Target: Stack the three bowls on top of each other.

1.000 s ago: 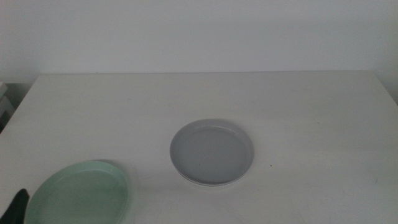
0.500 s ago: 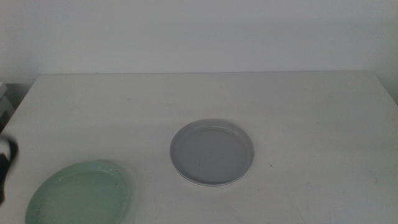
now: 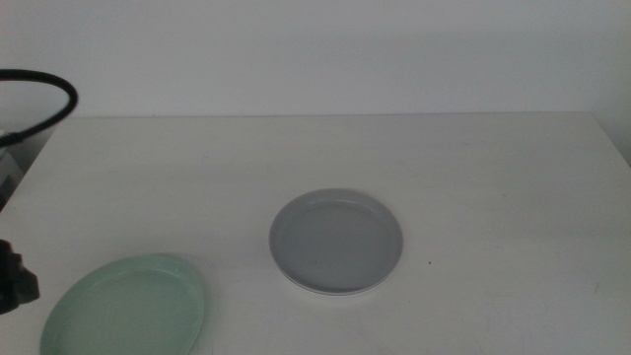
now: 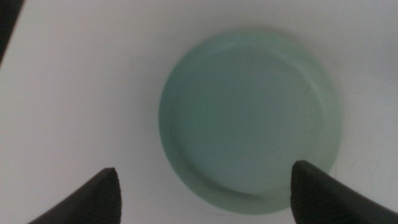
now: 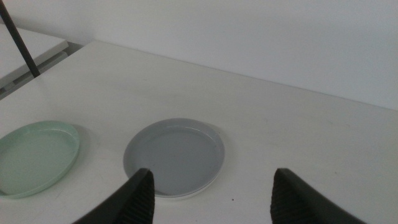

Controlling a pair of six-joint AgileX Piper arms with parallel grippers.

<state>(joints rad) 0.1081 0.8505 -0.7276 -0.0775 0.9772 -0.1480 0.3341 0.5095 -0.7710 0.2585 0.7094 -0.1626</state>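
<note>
Apparently grey-blue bowl [image 3: 336, 242] sits atop a white one; mint bowl [image 3: 126, 308] apart.

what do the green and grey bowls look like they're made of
Mint green bowl: probably glazed ceramic or melamine; smooth, even colour with a soft sheen and moulded rim. Grey-blue bowl: the same look, matte-satin, with a white edge showing beneath it. The pictures cannot settle which material.

The mint green bowl [image 3: 126, 307] runs off the near edge of the middle view. A white bowl [image 3: 336, 287] shows only as a thin rim under the grey-blue bowl [image 3: 336, 240]. The left arm [image 3: 14, 280] is mostly cut off at the left.
</note>
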